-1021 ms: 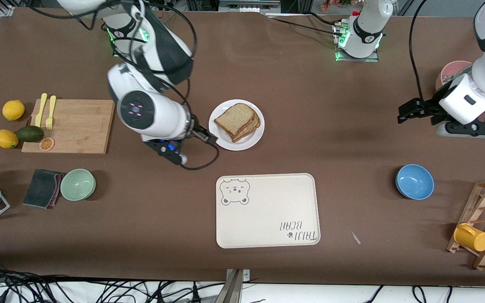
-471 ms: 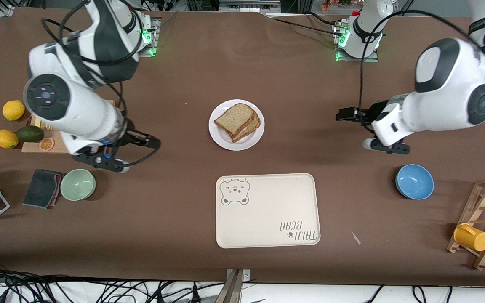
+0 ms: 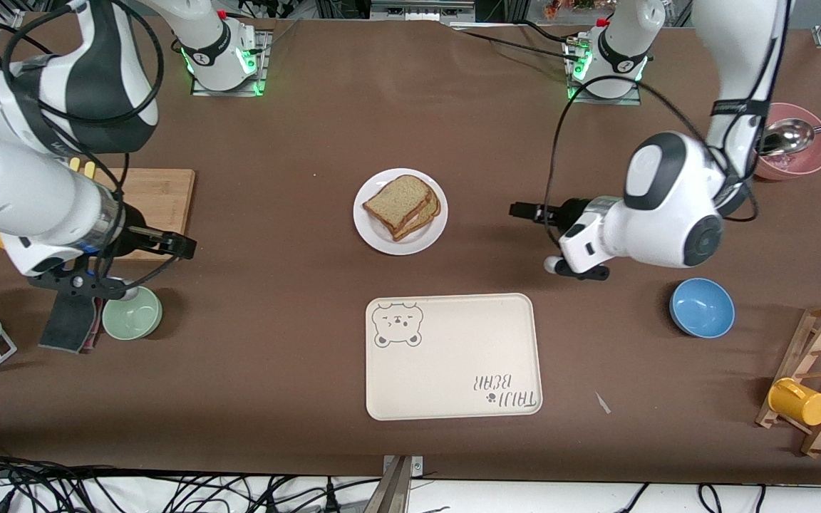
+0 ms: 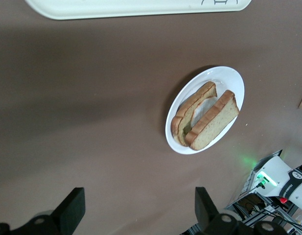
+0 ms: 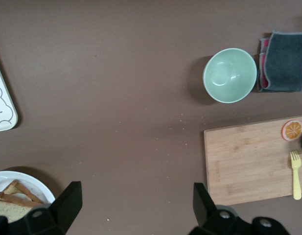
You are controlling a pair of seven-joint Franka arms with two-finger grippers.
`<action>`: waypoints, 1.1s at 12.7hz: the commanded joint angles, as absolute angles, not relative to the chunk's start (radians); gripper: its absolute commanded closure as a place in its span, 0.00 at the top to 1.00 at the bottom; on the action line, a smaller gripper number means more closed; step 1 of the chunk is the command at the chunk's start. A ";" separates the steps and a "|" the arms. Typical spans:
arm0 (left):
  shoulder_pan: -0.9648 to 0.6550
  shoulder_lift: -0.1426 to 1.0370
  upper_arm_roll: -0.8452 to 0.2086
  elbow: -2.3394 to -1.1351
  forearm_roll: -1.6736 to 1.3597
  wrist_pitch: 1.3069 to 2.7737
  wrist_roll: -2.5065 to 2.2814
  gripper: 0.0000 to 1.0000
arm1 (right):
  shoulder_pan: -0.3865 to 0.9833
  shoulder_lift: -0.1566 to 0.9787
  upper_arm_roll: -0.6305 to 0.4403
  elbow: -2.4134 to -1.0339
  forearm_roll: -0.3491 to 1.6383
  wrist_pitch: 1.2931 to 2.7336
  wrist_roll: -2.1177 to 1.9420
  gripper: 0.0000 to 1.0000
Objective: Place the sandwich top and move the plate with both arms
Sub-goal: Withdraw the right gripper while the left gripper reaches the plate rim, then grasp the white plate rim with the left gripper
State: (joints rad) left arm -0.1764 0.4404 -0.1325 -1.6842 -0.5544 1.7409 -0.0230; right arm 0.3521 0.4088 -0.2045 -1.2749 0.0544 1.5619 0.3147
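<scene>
**Both grippers wide and empty; sandwich top seated on the plate between them**

The left gripper (image 3: 521,210) hung over bare table with its fingers (image 4: 72,211) spread wide and nothing between them. It stood toward the left arm's end of the table, apart from the plate (image 3: 375,228), and pointed toward it. The right gripper (image 3: 179,244) was likewise spread wide and empty, over bare table beside the edge of the wooden cutting board (image 3: 161,189), well apart from the plate toward the right arm's end.

The plate lay on the table between the two grippers, touched by neither. The sandwich top (image 3: 398,201) rested on the stacked sandwich on that plate, set slightly askew so that the lower bread showed at one edge; the left wrist view showed white filling between the slices.

Nearer the front camera than the plate lay the cream tray (image 3: 453,356) with its bear drawing. A green bowl (image 3: 132,312) sat near the right gripper, with a dark cloth (image 3: 68,320) beside it.
</scene>
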 commanded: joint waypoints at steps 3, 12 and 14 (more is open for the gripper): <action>-0.241 0.523 -0.126 -1.715 -0.754 1.905 0.248 0.89 | 0.360 0.290 -0.244 -1.367 0.041 1.546 0.281 1.00; -0.354 0.629 -0.147 -1.850 -1.155 2.255 0.647 0.66 | 0.129 0.134 -0.046 -1.514 0.048 1.621 0.296 1.00; -0.364 0.652 -0.147 -1.861 -1.219 2.272 0.747 0.63 | 0.072 0.120 -0.012 -1.511 0.058 1.624 0.279 1.00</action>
